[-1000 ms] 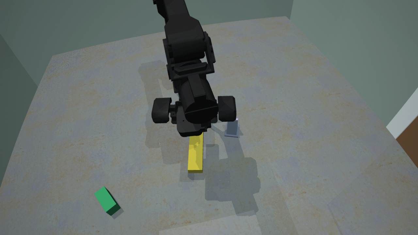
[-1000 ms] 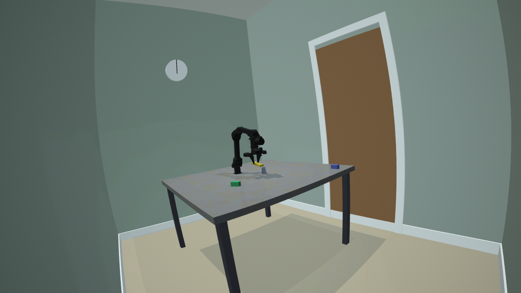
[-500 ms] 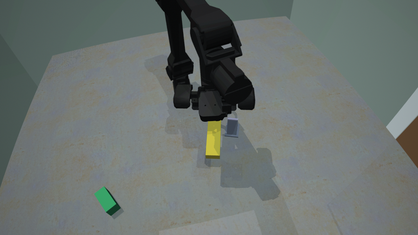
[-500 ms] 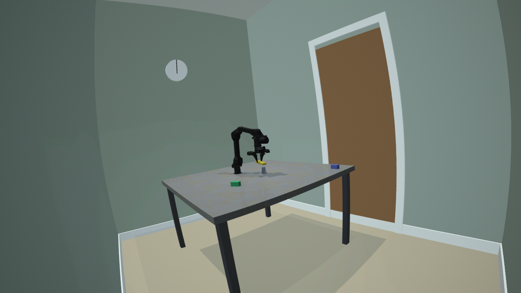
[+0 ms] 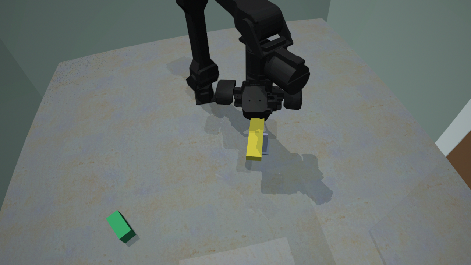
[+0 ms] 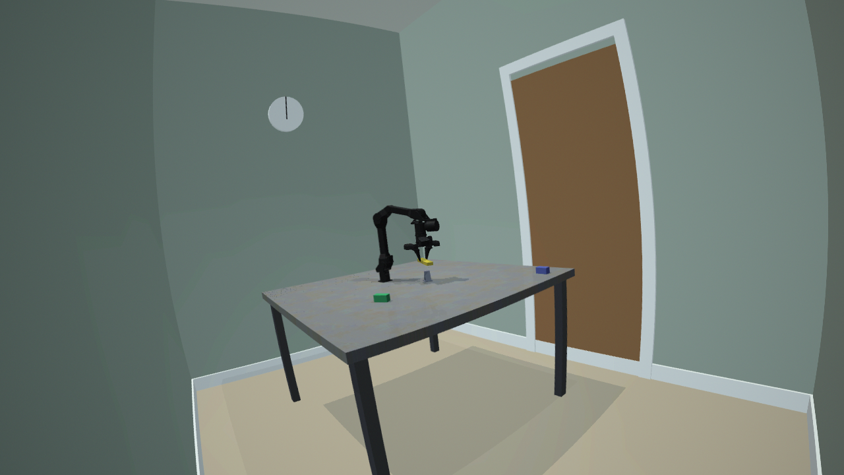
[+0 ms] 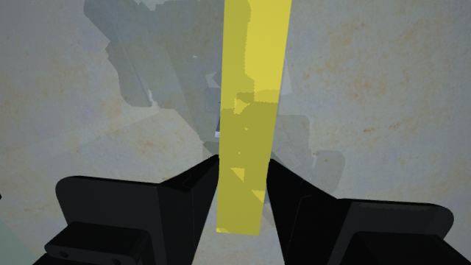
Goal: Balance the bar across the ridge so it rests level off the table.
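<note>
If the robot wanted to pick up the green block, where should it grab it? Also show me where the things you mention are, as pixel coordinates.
I'd grip the green block [image 5: 119, 224] [image 6: 381, 298] by the middle of its two long sides, coming straight down from above. It lies flat, longer than it is wide, so the fingers should fit across its narrow way. But the hand [image 6: 422, 260] [image 7: 243, 162] would need to put down the yellow bar [image 5: 255, 141] [image 6: 427, 262] [image 7: 250, 121] first.

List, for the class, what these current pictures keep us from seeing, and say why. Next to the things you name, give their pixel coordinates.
- Bar's [image 5: 255, 141] [image 6: 426, 262] [image 7: 250, 110] far end: wrist view, cut off by the top edge.
- Most of the ridge [image 5: 265, 144] [image 6: 427, 276] [image 7: 217, 134]: wrist view, hidden by the bar.
- Fingertips on the bar: top view, hidden by the hand's body.
- Blue block's [image 6: 542, 270] details: exterior view, too small.
</note>
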`<action>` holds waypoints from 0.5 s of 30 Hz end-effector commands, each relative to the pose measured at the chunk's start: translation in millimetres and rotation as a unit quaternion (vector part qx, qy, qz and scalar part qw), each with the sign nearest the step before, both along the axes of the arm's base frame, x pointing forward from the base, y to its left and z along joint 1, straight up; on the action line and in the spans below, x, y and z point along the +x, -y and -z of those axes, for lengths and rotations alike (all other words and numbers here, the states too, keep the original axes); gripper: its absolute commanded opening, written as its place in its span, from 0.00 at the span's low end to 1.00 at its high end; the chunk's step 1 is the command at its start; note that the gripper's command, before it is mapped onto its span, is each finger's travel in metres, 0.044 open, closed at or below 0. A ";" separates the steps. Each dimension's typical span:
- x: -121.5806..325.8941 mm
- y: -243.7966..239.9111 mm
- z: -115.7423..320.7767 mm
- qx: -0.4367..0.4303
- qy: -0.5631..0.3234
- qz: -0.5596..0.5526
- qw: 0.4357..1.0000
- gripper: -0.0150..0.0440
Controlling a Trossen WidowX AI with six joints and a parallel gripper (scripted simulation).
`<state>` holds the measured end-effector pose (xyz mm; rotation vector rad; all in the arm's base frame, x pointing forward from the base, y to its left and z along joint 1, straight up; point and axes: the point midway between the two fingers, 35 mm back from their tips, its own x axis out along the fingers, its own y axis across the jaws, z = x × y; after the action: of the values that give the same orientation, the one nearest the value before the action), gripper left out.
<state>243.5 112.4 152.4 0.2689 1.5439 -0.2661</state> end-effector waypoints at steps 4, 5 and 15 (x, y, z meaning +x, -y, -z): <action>-21.1 -20.6 -3.0 0.006 0.004 0.018 1.000 0.25; -22.5 -21.9 -2.9 0.006 0.004 0.019 1.000 0.25; -22.9 -24.1 7.3 0.006 0.004 0.019 1.000 0.25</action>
<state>222.4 134.4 147.7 0.2979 1.5383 -0.2907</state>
